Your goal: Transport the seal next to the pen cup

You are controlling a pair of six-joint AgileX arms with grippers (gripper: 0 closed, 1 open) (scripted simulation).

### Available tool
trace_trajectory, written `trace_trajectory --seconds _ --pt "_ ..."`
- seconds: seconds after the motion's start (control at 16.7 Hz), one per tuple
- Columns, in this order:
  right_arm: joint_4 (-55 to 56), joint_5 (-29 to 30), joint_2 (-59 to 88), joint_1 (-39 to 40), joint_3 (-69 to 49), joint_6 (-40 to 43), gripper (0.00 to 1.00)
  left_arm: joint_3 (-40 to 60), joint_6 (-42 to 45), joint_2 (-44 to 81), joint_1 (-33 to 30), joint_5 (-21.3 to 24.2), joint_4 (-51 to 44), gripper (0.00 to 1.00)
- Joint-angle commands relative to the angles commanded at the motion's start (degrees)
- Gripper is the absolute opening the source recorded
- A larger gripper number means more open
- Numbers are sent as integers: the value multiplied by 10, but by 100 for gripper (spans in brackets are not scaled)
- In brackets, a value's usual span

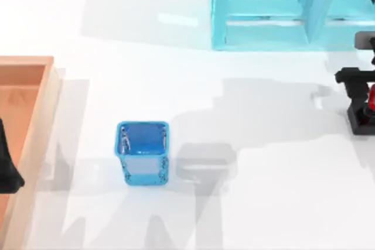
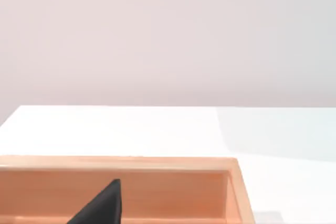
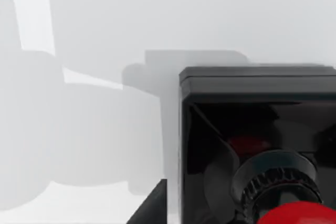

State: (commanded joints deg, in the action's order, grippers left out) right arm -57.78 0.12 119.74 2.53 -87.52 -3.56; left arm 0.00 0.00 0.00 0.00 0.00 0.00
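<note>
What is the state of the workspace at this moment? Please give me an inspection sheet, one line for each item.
Surface: white table, glossy, with soft shadows.
Job's things: the seal stands at the table's right edge, black base and red knob; the pen cup stands upright left of centre, far from the seal.
Clutter: a wooden tray at the left edge; a light-blue shelf frame at the back.
Grippers: the right pincer is at the seal; whether it grips cannot be told. The left arm is parked over the wooden tray.
Cables: nothing seen.
Surroundings: a plain pale wall behind the table.
</note>
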Motion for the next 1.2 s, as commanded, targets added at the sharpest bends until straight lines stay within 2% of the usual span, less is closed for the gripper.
trace_trajectory --seconds 0.42,1.02,1.2 --pt "0 0 0 0 0 0 2 0 0 0 0 0 0 100" --pt "-1 0 0 -1 -1 -1 0 0 0 0 0 0 0 100" --pt "-38 0 14 20 -41 -19 0 0 0 0 0 0 0 100"
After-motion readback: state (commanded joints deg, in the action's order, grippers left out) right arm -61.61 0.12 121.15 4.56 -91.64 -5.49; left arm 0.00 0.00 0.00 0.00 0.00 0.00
